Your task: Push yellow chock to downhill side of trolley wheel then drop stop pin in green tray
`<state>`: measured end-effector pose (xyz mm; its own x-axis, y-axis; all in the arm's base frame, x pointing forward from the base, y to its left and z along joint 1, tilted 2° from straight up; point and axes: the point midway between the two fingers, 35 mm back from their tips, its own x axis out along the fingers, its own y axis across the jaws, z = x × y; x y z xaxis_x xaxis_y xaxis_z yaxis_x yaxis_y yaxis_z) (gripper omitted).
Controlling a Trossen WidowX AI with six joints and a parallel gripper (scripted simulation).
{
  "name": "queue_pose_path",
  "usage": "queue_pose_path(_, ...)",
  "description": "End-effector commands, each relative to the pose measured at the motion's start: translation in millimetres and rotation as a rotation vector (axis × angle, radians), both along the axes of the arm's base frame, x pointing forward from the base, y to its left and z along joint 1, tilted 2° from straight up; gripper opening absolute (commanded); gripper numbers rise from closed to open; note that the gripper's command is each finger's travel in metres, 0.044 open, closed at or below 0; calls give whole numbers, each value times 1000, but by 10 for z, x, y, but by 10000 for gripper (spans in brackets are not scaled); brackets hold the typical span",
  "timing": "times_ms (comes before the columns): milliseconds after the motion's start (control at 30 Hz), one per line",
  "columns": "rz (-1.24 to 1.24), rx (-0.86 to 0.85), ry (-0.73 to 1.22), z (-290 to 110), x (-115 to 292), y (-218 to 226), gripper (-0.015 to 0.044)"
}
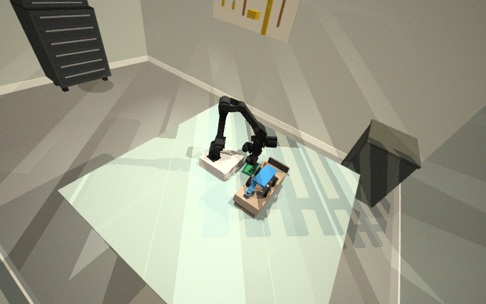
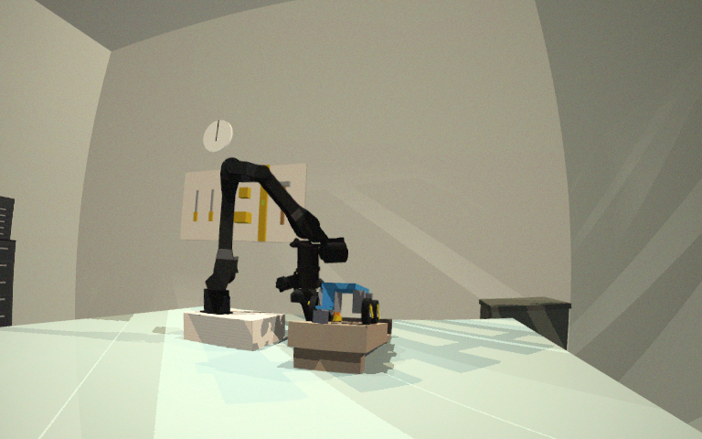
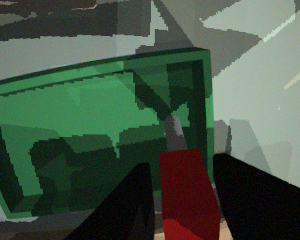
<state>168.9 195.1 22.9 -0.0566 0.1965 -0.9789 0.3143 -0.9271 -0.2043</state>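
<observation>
My gripper (image 3: pixel 182 170) (image 1: pixel 252 161) (image 2: pixel 305 305) hangs low over the green tray (image 3: pixel 90 74) (image 1: pixel 248 170), between the arm's base block and the ramp. Its fingers stand open, a little wider than the red-headed stop pin (image 3: pixel 186 207), which sits loosely between them with its grey shaft pointing down into the tray. The blue trolley (image 1: pixel 265 176) (image 2: pixel 341 291) stands on the tan ramp (image 1: pixel 255 206) (image 2: pixel 338 337). The chock's orange handle (image 1: pixel 264 164) (image 2: pixel 336 315) shows close by the trolley's wheels. I cannot tell whether it touches a wheel.
The arm stands on a pale block (image 1: pixel 221 165) (image 2: pixel 235 328) right beside the tray. A dark box (image 1: pixel 383 161) (image 2: pixel 526 315) sits off the table's far corner. A black drawer cabinet (image 1: pixel 62 41) stands by the wall.
</observation>
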Motion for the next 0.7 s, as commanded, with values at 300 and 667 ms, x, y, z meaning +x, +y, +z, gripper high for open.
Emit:
queue_pose_path(300,1,2,3,-36,34,-83,190)
queue_pose_path(667,1,1,3,-69,65,-153,190)
